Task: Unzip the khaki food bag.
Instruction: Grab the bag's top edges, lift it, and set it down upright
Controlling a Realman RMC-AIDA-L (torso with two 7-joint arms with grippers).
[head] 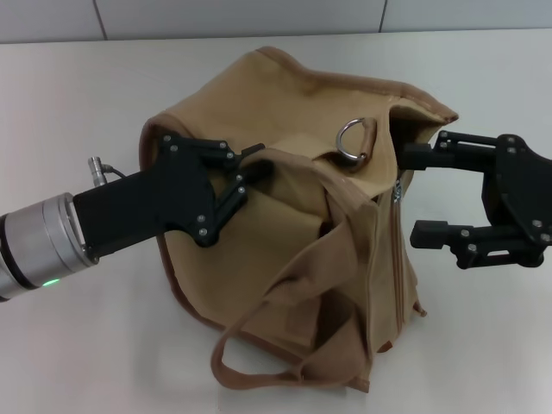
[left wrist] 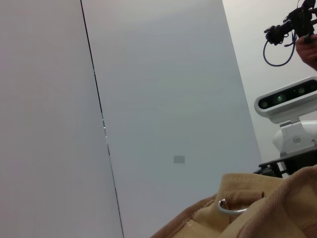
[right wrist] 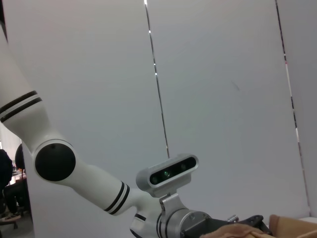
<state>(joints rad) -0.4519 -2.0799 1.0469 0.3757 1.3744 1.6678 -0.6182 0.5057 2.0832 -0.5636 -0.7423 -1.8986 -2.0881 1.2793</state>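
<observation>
The khaki food bag (head: 293, 250) lies slumped on the white table in the head view, with a metal D-ring (head: 352, 138) on top and the zipper (head: 397, 267) running down its right side. A small metal pull (head: 397, 191) shows at the zipper's upper end. My left gripper (head: 252, 164) is shut on the bag's top fabric at the left. My right gripper (head: 412, 194) is open at the bag's right edge, one finger (head: 418, 155) touching the fabric above the pull, the other finger (head: 429, 231) beside the zipper. The bag's fabric also shows in the left wrist view (left wrist: 277, 208) and the right wrist view (right wrist: 292, 225).
A wide fabric handle (head: 259, 373) droops over the bag's front onto the table (head: 78, 103). A tiled wall runs behind the table. The left wrist view shows the right arm's wrist camera (left wrist: 287, 99); the right wrist view shows the left arm (right wrist: 99, 183).
</observation>
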